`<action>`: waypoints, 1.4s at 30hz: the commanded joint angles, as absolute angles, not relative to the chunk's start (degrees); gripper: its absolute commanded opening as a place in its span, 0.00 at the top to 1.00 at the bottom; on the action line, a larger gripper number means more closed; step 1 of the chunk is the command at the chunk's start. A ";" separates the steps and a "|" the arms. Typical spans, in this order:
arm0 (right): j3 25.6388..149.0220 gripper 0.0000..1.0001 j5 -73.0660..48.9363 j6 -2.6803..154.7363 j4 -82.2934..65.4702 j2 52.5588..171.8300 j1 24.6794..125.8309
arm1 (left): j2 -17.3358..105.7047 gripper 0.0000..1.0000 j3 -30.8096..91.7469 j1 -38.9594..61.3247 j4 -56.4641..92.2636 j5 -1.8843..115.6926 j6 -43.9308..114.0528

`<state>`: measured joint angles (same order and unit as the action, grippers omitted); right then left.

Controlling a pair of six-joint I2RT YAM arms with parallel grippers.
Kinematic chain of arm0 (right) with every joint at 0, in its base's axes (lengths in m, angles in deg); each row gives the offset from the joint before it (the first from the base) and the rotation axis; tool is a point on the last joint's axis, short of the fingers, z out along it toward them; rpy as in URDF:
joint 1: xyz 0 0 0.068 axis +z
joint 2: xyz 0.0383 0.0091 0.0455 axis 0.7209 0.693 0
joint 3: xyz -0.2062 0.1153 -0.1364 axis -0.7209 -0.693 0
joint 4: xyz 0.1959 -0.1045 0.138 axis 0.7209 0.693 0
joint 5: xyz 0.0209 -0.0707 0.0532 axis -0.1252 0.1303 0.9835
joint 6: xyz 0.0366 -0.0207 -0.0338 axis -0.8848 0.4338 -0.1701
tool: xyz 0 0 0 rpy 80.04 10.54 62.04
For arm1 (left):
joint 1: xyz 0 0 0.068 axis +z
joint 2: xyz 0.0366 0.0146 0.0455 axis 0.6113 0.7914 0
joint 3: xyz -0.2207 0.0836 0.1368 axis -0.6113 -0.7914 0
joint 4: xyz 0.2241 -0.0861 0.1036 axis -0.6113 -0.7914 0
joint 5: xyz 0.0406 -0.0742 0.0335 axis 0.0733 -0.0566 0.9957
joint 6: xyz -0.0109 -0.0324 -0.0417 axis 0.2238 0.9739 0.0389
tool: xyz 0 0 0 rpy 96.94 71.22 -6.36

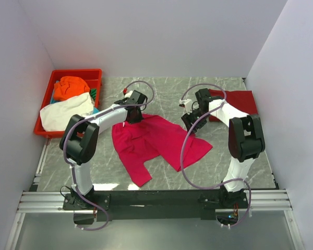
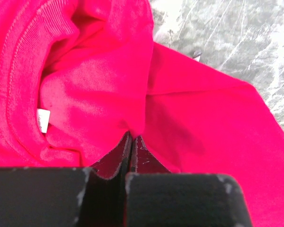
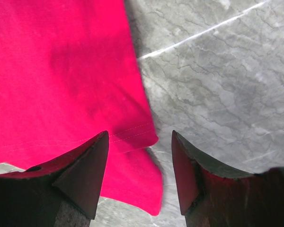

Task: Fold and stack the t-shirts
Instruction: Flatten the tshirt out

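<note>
A bright pink-red t-shirt [image 1: 156, 141] lies partly crumpled on the marble table. My left gripper [image 1: 134, 115] is shut on a fold of it near the collar, the pinched cloth [image 2: 99, 94] bunched up in front of the fingers [image 2: 118, 156]. My right gripper [image 1: 190, 121] is open above the shirt's far right corner; the hem corner [image 3: 132, 142] lies between and below its fingers [image 3: 85, 170]. A darker red shirt [image 1: 237, 102] lies folded at the back right. Orange [image 1: 70, 87], white [image 1: 65, 110] and teal [image 1: 94, 94] shirts sit in the tray.
A rigid red plastic tray [image 1: 81, 73] stands at the back left against the left wall. White walls close in the table on three sides. Bare marble [image 3: 217, 75] shows to the right of the shirt corner. A metal rail [image 1: 156, 200] runs along the near edge.
</note>
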<state>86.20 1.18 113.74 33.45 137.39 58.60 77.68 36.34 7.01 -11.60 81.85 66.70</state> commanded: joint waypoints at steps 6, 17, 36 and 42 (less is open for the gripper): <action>87.63 0.46 0.42 113.51 34.84 140.97 58.17 | 72.06 1.00 36.35 8.06 -9.25 80.99 64.27; 87.90 0.82 -0.10 112.46 34.85 140.37 58.08 | 69.77 1.00 36.08 8.77 -9.08 81.16 63.03; 98.00 0.99 -8.37 114.66 34.67 132.45 58.43 | 68.35 1.00 49.08 19.75 -7.75 69.66 61.45; 106.51 1.00 -11.35 114.49 32.66 134.64 58.52 | 70.72 1.00 55.41 24.67 -4.78 65.61 62.15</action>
